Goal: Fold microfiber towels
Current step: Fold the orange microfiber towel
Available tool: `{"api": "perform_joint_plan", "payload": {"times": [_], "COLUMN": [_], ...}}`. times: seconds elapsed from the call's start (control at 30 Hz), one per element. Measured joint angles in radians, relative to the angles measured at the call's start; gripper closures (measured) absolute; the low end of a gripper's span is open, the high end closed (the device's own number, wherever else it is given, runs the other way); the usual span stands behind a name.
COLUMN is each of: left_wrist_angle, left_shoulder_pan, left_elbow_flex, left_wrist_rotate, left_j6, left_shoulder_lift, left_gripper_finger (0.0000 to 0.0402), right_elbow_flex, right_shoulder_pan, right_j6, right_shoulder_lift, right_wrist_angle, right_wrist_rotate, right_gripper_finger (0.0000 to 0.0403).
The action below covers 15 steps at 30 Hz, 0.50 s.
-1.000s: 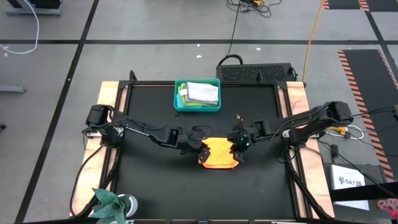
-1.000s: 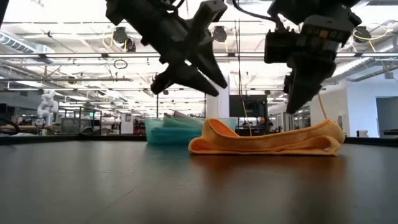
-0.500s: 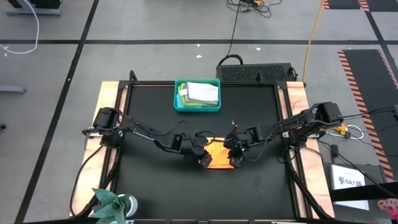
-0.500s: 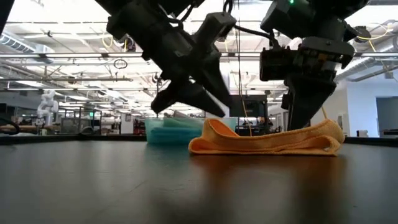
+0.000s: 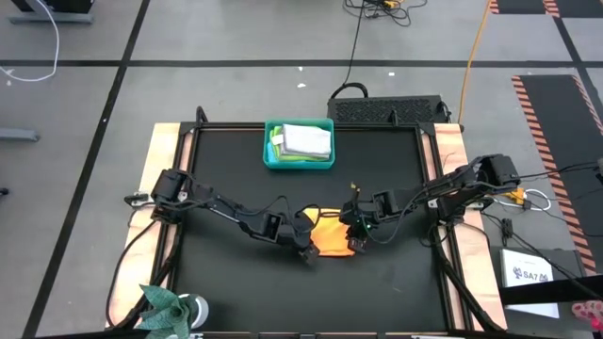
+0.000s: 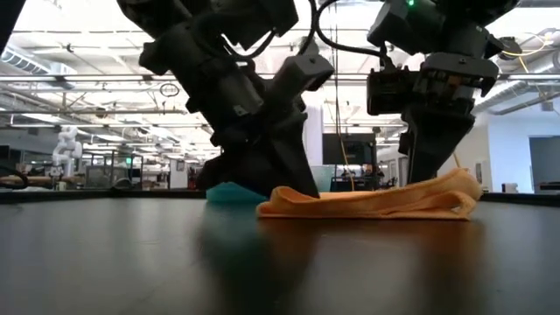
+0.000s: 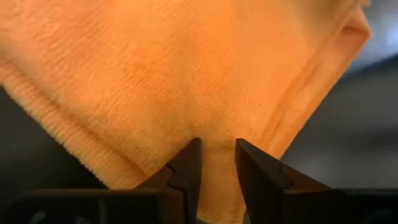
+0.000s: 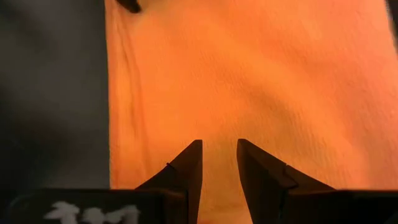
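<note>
Down on the black table point(image 5: 226, 282), both arms met over the orange towel point(image 5: 332, 235), folded near the middle. The left gripper point(image 5: 306, 250) pressed on the towel's left edge, its fingers point(image 7: 186, 171) a narrow gap apart with cloth puckered between them. The right gripper point(image 5: 356, 240), equally narrow, stood on the right side; whether it pinched cloth I could not tell. The overhead view showed the teal bin point(image 5: 299, 162) holding other towels point(image 5: 305, 139). Half a second earlier the towel's left end arched upward; it now lay flattened.
</note>
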Motion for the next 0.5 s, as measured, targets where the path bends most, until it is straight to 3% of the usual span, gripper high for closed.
{"api": "perform_joint_plan", "payload": {"times": [0.2, 0.5], "left_wrist_angle": [-0.119, -0.115], "left_shoulder_pan": [0.0, 0.003], "left_elbow_flex": [0.003, 0.003], "left_wrist_rotate": [0.04, 0.04], "left_j6": [0.011, 0.022], "left_shoulder_lift": [-0.013, -0.017], "left_gripper_finger": [0.03, 0.03], "right_elbow_flex": [0.0, -0.042], "right_shoulder_pan": [0.002, 0.002], "right_j6": [-0.004, 0.008], "right_shoulder_lift": [-0.001, -0.004], "right_wrist_angle": [-0.086, -0.186], "right_wrist_rotate": [-0.013, -0.055], "right_gripper_finger": [0.0312, 0.0312]}}
